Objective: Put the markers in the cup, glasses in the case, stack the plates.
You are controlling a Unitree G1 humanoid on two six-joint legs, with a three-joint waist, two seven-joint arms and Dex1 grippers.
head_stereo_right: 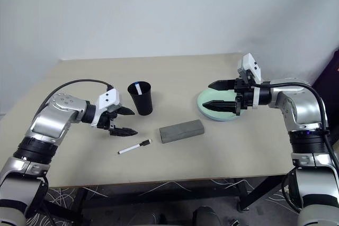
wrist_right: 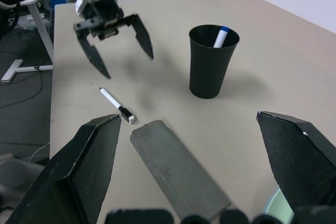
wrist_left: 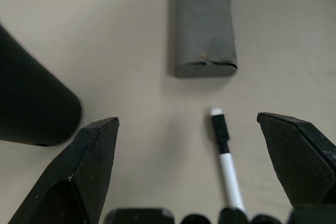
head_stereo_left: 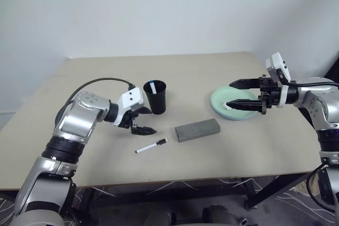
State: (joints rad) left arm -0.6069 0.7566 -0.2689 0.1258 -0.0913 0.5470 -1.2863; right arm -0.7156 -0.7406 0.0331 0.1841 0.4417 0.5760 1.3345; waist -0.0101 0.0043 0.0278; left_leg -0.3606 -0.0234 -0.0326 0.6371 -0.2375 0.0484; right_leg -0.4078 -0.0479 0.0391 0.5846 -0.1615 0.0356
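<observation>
The black cup [head_stereo_left: 155, 99] stands mid-table with the blue-capped marker [wrist_right: 220, 36] upright inside it. The black-capped marker [head_stereo_left: 151, 146] lies flat on the table in front of the cup, beside the closed grey case [head_stereo_left: 197, 129]. My left gripper [head_stereo_left: 152, 121] hovers open, just left of the cup and above and behind the lying marker [wrist_left: 223, 148], holding nothing. My right gripper [head_stereo_left: 229, 95] is open and empty over the mint green plate [head_stereo_left: 220, 110] at the right. I see no second plate on it. The glasses are out of view.
The tan table [head_stereo_left: 106, 78] has its front edge in front of the lying marker. A black cable [head_stereo_left: 100, 81] arches over my left arm. The wall runs along the table's far side.
</observation>
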